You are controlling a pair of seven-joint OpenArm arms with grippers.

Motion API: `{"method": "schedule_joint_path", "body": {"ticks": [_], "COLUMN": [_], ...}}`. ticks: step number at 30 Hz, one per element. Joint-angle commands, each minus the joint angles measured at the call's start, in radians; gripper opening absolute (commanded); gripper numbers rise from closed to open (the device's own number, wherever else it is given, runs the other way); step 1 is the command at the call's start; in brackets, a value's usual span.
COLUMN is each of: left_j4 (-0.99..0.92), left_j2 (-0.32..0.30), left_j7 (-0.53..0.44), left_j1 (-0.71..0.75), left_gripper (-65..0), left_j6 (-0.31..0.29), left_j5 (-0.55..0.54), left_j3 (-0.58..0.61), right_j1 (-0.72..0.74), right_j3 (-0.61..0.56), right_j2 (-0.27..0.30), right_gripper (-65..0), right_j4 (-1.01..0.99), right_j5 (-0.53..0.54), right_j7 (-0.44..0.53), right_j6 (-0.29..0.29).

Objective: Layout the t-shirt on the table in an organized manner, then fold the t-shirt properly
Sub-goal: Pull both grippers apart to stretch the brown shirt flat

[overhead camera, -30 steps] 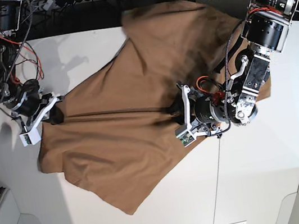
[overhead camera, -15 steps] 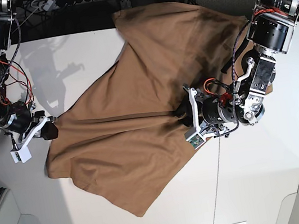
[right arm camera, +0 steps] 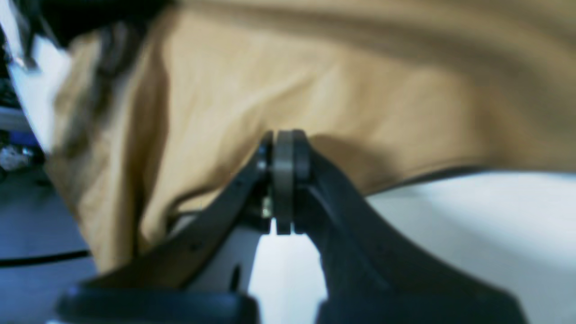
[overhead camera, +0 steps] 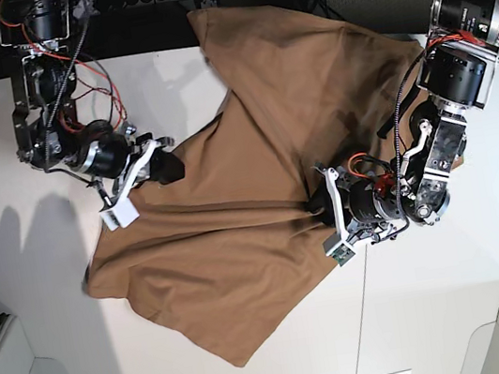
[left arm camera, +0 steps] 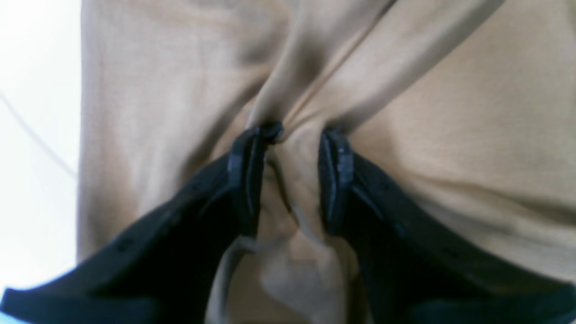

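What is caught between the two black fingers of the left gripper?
A bunched fold of the t-shirt sits between the left gripper's fingers, seen in the left wrist view.

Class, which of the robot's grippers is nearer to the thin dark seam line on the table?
Left. The left gripper, pinching the t-shirt, sits just beside the seam line; the right gripper is far across the cloth.

We see the base view evenly bright and fairly sharp, with soft grey arm shadows on the table along its left edge. Both wrist views are soft and blurred; the table glares near-white there, and the t-shirt folds shade darkly.
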Motion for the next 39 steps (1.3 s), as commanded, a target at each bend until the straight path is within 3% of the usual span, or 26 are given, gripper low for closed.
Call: {"method": "schedule_joint_path", "body": {"ticks": [1,9,14,19,28,31,34,39], "left_j4": [0.006,0.006,0.007,0.01,0.01,0.01,0.012,0.031], "left_j2": [-0.011,-0.014,-0.019,-0.019,-0.013,-0.016,-0.02,-0.052], "left_j7": [0.013,0.04,0.071,0.113,0.112,0.124,0.156,0.172], "left_j1": [-0.029,-0.027,-0.032,-0.035,-0.037,-0.055,-0.089,-0.149], "left_gripper": [-41.0,-41.0,-40.9,-41.0,-41.0,-41.0,-41.0,-41.0], "left_j6": [0.011,0.011,0.009,-0.066,-0.069,-0.069,-0.072,-0.092], "left_j5": [0.001,-0.004,-0.005,-0.112,-0.145,-0.181,-0.253,-0.373], "left_j3": [-0.005,-0.005,-0.005,-0.005,-0.005,-0.005,-0.005,-0.005], "right_j1": [0.01,0.01,0.01,0.01,0.028,0.061,0.083,0.087], "right_j3": [-0.01,-0.028,-0.009,0.093,0.202,0.201,0.201,0.201], "right_j2": [0.003,0.013,0.083,0.15,0.212,0.212,0.209,0.16], "right_gripper": [-65.0,-65.0,-65.0,-65.0,-65.0,-65.0,-65.0,-65.0], "right_j4": [0.014,-0.006,-0.012,-0.012,-0.012,-0.012,-0.012,-0.01], "right_j5": [-0.018,-0.15,-0.156,-0.154,-0.076,-0.062,0.034,0.131], "right_j7": [0.043,0.057,0.057,0.057,0.06,0.057,0.036,-0.038], "right_j6": [0.01,-0.009,-0.045,-0.051,-0.05,-0.05,-0.045,0.0]}}
